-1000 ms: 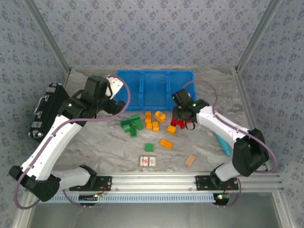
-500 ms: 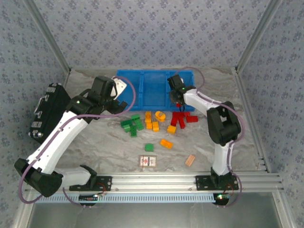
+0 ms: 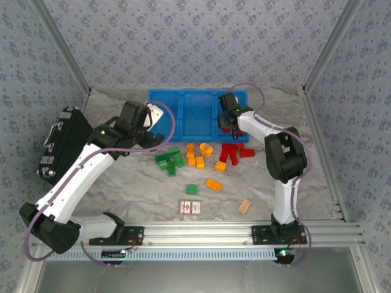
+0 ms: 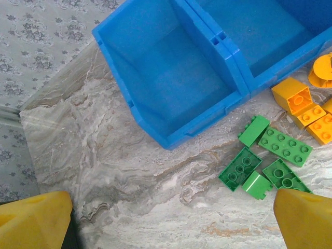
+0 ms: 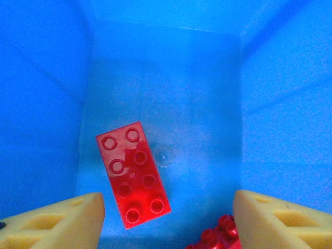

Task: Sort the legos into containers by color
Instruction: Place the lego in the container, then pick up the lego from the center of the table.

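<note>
The blue containers [image 3: 197, 116] stand at the back of the table. My right gripper [image 3: 228, 120] hangs over the right bin, open [image 5: 168, 223]. Below its fingers, free of them, a red 2x4 lego [image 5: 132, 174] lies flat on the bin floor [image 5: 202, 119], with another red lego [image 5: 218, 237] at the bottom edge. My left gripper [image 3: 153, 119] is open [image 4: 168, 223] above bare table beside the left bin [image 4: 171, 78]. Green legos [image 4: 241, 166] lie to its right. On the table lie green [image 3: 170, 160], orange [image 3: 197, 156] and red [image 3: 232, 152] lego clusters.
A lone green brick [image 3: 192, 189] and an orange one [image 3: 214, 184] lie nearer the front. A printed card [image 3: 190, 207] and a tan wooden block [image 3: 245, 206] sit by the front rail. A black case [image 3: 58, 143] leans at the left wall.
My right gripper moved from the red cluster, swung back over the right bin and opened, and the red brick now lies in the bin. My left gripper sank slightly.
</note>
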`<act>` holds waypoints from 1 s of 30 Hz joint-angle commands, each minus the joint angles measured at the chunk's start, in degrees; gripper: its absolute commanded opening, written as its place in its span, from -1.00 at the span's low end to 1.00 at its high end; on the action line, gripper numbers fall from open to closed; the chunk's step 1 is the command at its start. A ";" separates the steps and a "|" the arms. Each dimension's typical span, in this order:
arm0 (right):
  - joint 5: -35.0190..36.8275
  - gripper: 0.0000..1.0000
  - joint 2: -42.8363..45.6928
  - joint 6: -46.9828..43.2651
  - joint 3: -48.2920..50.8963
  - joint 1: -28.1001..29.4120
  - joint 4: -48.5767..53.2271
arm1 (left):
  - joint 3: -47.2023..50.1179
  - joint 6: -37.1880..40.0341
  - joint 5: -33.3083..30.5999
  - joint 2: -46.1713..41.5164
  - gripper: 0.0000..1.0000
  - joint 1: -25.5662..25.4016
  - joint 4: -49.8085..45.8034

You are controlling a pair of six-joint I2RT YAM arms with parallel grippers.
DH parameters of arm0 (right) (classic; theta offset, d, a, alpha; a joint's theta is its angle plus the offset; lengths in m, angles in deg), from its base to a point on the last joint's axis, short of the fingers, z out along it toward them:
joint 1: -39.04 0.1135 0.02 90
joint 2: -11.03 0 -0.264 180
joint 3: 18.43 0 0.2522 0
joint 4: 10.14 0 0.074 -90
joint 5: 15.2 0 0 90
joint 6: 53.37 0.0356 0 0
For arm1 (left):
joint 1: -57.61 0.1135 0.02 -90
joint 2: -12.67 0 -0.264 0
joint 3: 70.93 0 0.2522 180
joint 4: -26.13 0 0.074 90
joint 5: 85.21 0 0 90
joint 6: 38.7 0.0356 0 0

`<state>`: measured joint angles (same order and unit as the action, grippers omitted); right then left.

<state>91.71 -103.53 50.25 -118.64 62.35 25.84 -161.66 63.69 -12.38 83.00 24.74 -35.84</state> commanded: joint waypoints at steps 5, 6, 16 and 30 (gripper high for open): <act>-8.77 0.28 15.14 -3.42 6.97 0.33 -0.10 | -2.05 -0.56 1.55 -0.09 1.00 -1.21 0.47; -9.58 0.25 17.44 -3.75 8.91 0.33 -0.01 | -2.07 -0.37 1.70 -0.32 1.00 -1.32 0.58; -14.37 0.04 34.55 0.79 29.71 0.71 5.08 | -0.03 0.18 2.75 -3.51 1.00 -1.50 4.55; -12.81 0.07 30.11 5.63 39.30 5.04 -4.03 | -0.57 -1.26 4.20 -3.99 1.00 -1.58 3.67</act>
<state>78.44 -71.58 55.02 -78.93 66.74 24.33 -161.68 63.60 -9.06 79.85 23.72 -32.63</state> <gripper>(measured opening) 0.532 0.999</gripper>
